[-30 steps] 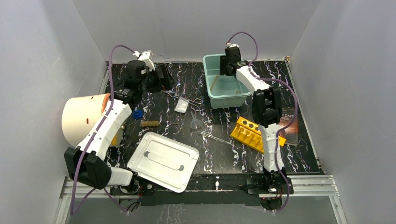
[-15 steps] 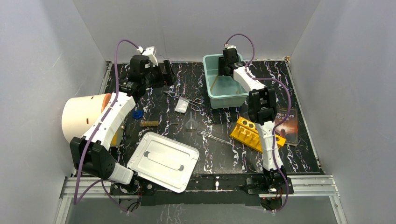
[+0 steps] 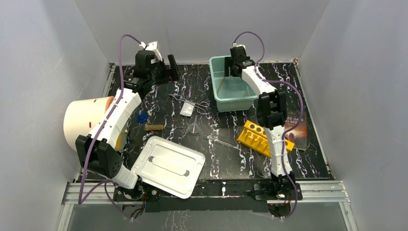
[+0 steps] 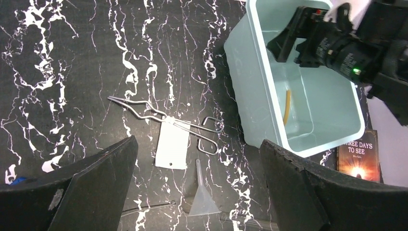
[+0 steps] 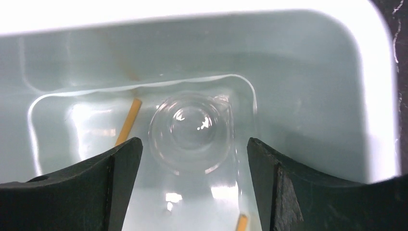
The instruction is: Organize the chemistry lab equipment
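Right gripper [image 5: 195, 144] hangs wide open over the beaker [image 5: 191, 132], upright in the tub [image 5: 312, 57] beside the tube [image 5: 127, 122]; clear, slick, probably light and fragile, best pinched gently across its rim

Plain pale grey back wall [image 3: 202, 29], upper centre of frame. Left wall [image 3: 33, 72] and right wall [image 3: 365, 72], same matte grey panels, angle outward toward frame edges. Tabletop [image 3: 226, 159] black with white marble veining, fills centre. Aluminium rail [image 3: 317, 192] runs along bottom edge. Light even, diffuse, soft shadows.
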You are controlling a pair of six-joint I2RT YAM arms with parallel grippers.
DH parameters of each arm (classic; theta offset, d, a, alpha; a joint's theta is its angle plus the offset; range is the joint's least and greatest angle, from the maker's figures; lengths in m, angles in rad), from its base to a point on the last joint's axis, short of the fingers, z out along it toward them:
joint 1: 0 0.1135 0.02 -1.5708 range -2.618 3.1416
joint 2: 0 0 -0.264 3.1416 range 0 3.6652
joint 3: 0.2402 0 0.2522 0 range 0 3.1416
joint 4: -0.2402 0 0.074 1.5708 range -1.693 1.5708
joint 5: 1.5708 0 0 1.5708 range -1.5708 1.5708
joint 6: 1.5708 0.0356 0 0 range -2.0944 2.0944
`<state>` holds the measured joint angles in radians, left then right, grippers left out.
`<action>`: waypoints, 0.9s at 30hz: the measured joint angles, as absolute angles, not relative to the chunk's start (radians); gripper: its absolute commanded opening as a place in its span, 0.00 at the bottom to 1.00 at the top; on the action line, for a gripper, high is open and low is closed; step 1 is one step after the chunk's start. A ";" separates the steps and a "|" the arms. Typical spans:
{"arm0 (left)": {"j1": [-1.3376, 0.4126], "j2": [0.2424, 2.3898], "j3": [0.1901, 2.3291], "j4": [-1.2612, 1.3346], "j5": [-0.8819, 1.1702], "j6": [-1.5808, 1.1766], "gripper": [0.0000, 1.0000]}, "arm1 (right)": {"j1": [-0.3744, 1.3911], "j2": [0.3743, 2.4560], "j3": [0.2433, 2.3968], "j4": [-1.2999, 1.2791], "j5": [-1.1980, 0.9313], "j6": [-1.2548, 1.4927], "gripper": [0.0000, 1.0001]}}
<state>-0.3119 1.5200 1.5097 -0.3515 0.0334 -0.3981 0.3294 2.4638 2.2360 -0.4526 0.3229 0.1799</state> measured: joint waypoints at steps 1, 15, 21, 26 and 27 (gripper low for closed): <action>-0.312 1.527 1.515 -0.354 0.025 -0.406 0.98 | 0.331 2.450 2.236 -0.470 0.319 0.183 0.87; -0.312 1.539 1.650 -0.479 -0.164 -0.525 0.98 | 0.437 2.128 2.235 -0.572 0.128 0.184 0.82; -0.313 1.480 1.718 -0.628 -0.430 -0.592 0.98 | 0.657 2.162 2.228 -0.575 -0.017 0.127 0.74; -0.311 1.380 1.718 -0.685 -0.517 -0.609 0.98 | 0.756 2.283 2.285 -0.582 -0.114 0.123 0.73; -0.311 1.368 1.718 -0.697 -0.524 -0.614 0.98 | 0.768 2.306 2.294 -0.582 -0.135 0.119 0.72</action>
